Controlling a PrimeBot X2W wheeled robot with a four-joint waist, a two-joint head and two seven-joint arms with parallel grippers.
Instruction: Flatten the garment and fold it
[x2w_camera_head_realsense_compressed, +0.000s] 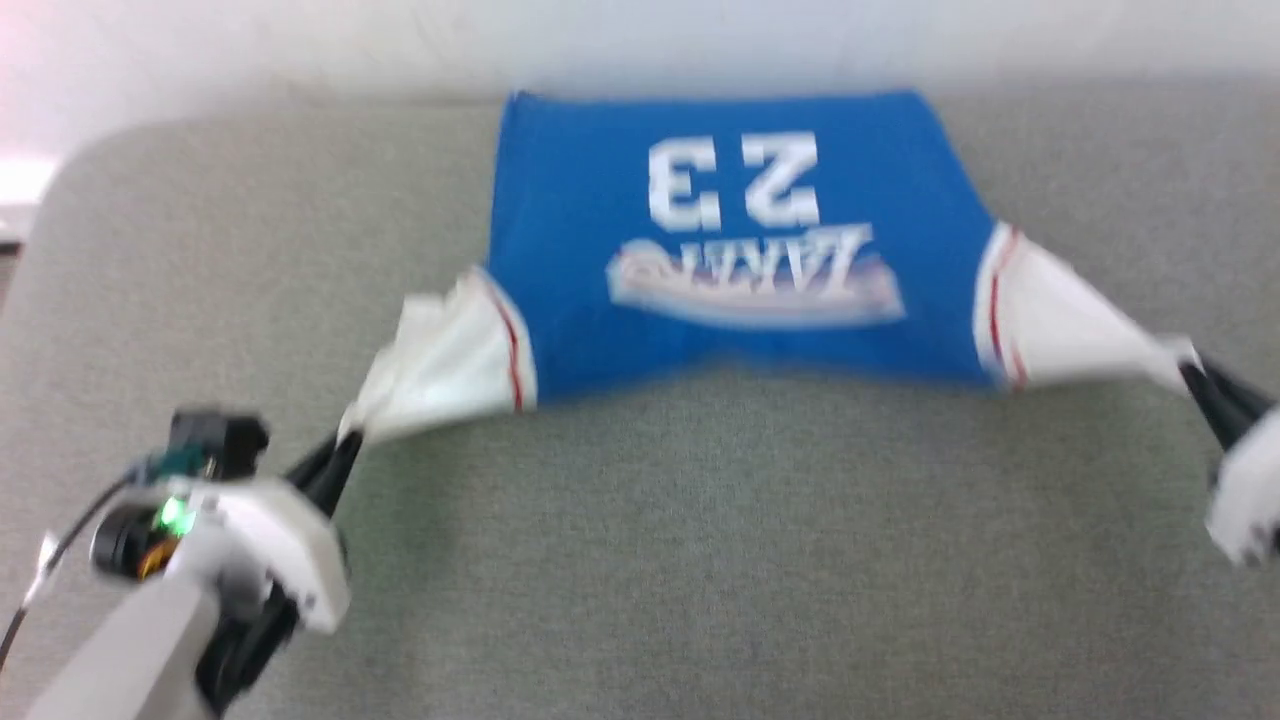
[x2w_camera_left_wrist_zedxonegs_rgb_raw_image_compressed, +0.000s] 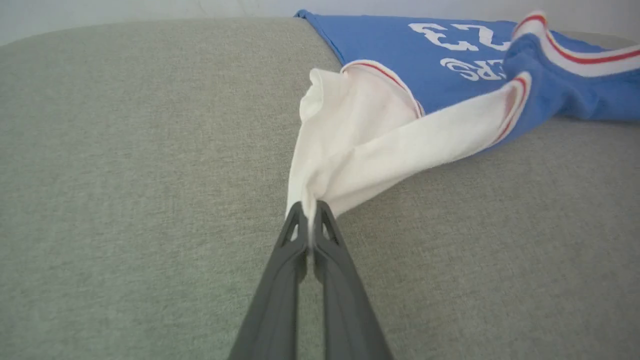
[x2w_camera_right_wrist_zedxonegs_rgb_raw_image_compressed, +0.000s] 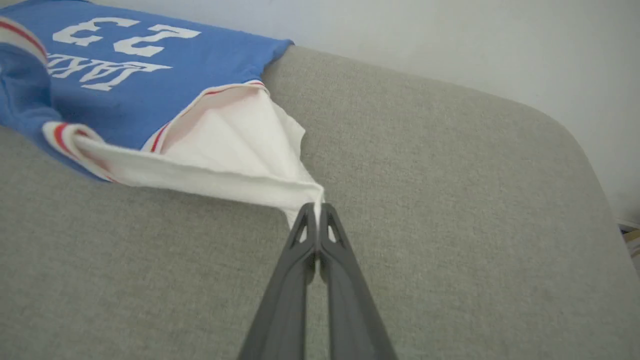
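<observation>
- Left gripper (x2w_camera_head_realsense_compressed: 345, 442): fingers pressed together, pinching the tip of the near white sleeve (x2w_camera_head_realsense_compressed: 440, 360).
- Garment (x2w_camera_head_realsense_compressed: 740, 250): blue body lies on the grey table (x2w_camera_head_realsense_compressed: 700, 560), number 23 toward the far edge, both sleeves drawn outward.
- Right gripper (x2w_camera_head_realsense_compressed: 1192, 372): fingers closed on the tip of the opposite white sleeve (x2w_camera_head_realsense_compressed: 1060, 330).

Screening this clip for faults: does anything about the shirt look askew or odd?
No damage; the garment is not flat: its collar end is bunched over, and the left gripper and right gripper pinch its sleeves into points.
</observation>
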